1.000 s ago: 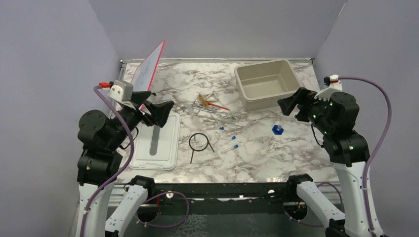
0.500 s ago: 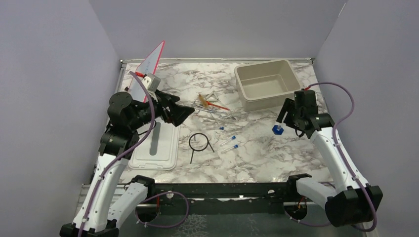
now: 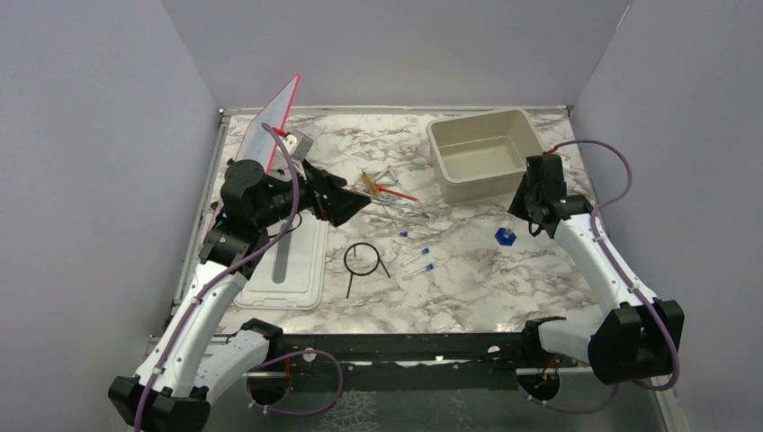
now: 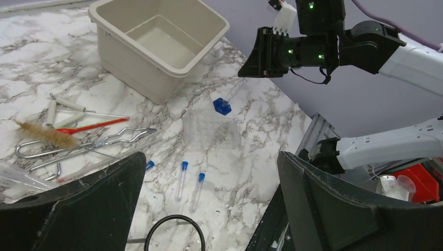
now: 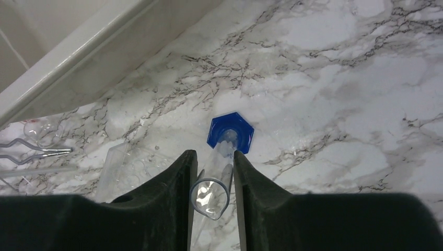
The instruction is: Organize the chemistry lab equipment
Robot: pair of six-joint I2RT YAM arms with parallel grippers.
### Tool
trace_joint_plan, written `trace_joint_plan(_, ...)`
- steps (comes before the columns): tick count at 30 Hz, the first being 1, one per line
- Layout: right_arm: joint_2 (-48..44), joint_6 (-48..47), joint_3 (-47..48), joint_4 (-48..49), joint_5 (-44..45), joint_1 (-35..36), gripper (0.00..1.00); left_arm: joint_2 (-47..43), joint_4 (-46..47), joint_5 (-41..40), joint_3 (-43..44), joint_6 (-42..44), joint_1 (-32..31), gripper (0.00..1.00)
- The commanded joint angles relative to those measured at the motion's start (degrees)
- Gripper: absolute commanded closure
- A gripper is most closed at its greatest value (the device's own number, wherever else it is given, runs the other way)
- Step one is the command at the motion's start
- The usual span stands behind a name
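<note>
A clear cylinder (image 5: 210, 196) stands upright on its blue hexagonal base (image 5: 241, 137), right of centre on the marble table (image 3: 468, 279). My right gripper (image 5: 214, 154) is closed round it, a finger against each side. My left gripper (image 3: 360, 202) hangs wide open and empty above the middle, over two blue-capped tubes (image 4: 183, 178) and the black wire ring (image 4: 175, 232). The orange-red stick (image 4: 91, 126), silvery tongs (image 4: 104, 141) and a bristle brush (image 4: 44, 134) lie in a heap behind them.
The beige tub (image 3: 486, 153) sits at the back right, just beyond my right gripper. Its slotted lid (image 3: 283, 261) lies flat at the left under my left arm. A red-framed white board (image 3: 274, 126) leans at the back left. A clear rack (image 4: 210, 128) lies near the blue base.
My right arm swung down and in over the blue-based cylinder, and its jaws narrowed round it. My left arm reached forward toward the heap, staying open.
</note>
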Motion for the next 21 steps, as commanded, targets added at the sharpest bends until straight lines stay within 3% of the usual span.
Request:
trace_joint_plan(1, 0.8, -2.13, 0.56, 3.58, 1.2, 0.23, 0.69, 2.19, 3.77, -2.4, -1.33, -1.19, -2.35, 0.01)
trace_joint_plan(3, 0.56, -2.43, 1.25, 2.95, 0.0, 0.25, 0.74, 3.42, 4.51, -3.31, -1.73, -1.62, -3.72, 0.01)
trace_joint_plan(10, -4.43, -4.05, 8.5, -1.65, -7.76, 0.23, 0.75, 10.36, 10.16, -7.15, -1.33, -0.94, -11.19, 0.01)
trace_joint_plan(17, -8.79, -6.54, 13.0, -5.06, -22.8, 0.28, 0.75, 20.2, 15.75, -13.6, 2.78, 2.65, -19.65, 0.02)
trace_joint_plan(21, -9.4, -8.0, 12.75, -3.63, -37.93, 0.31, 0.75, 25.98, 19.86, -13.67, 4.75, 5.19, -23.39, 0.03)
